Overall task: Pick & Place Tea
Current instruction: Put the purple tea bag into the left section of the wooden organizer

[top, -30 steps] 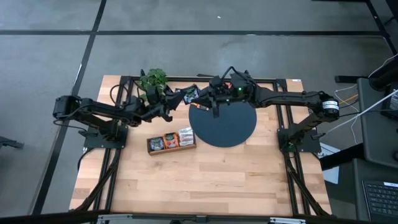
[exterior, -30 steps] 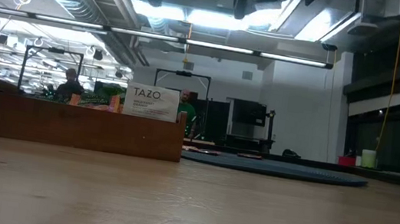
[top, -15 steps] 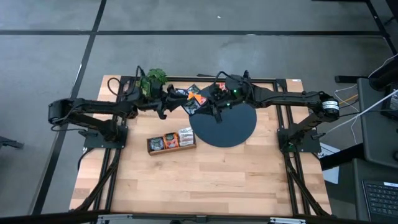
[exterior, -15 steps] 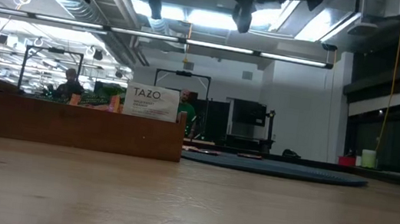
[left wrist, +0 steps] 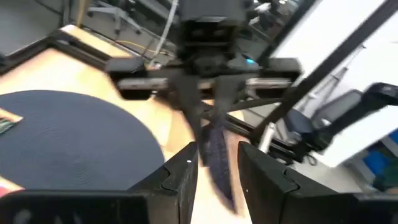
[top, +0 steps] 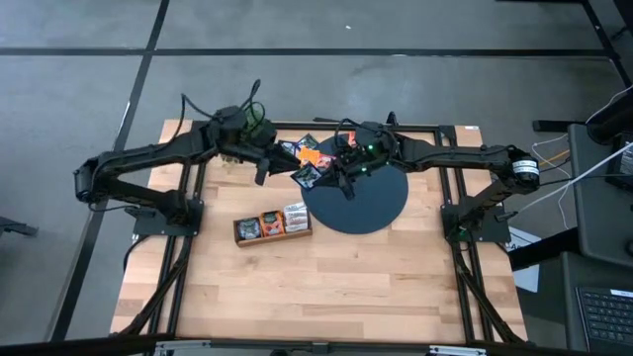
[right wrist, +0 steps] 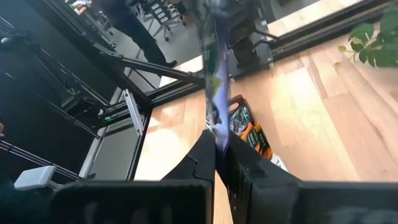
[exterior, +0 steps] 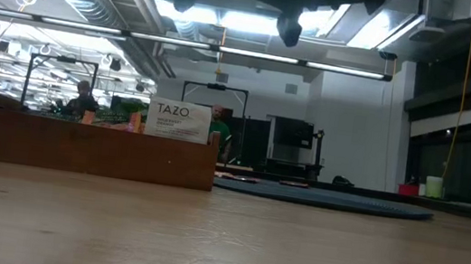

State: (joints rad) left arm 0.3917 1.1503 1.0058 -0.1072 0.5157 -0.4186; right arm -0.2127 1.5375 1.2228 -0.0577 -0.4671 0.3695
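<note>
The right gripper [right wrist: 216,149] pinches a dark flat tea sachet [right wrist: 212,87] (left gripper [left wrist: 217,163] parted, empty); its thin edge hold could slip, dropping it at the dark round mat's [top: 371,203] ten o'clock rim.

Grey floor [top: 297,30], ceiling strip lights [exterior: 232,22]

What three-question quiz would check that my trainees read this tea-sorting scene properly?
1. Fill in: the long wooden compartment tray lies on the ___ arm's side of the round dark disc.
2. True or false: the left gripper is shut.
3. What does the right gripper grip? A) a thin dark tea sachet; B) the tray; C) nothing.

Key: 1 left; 2 false, its fingers stand apart; 3 A.
</note>
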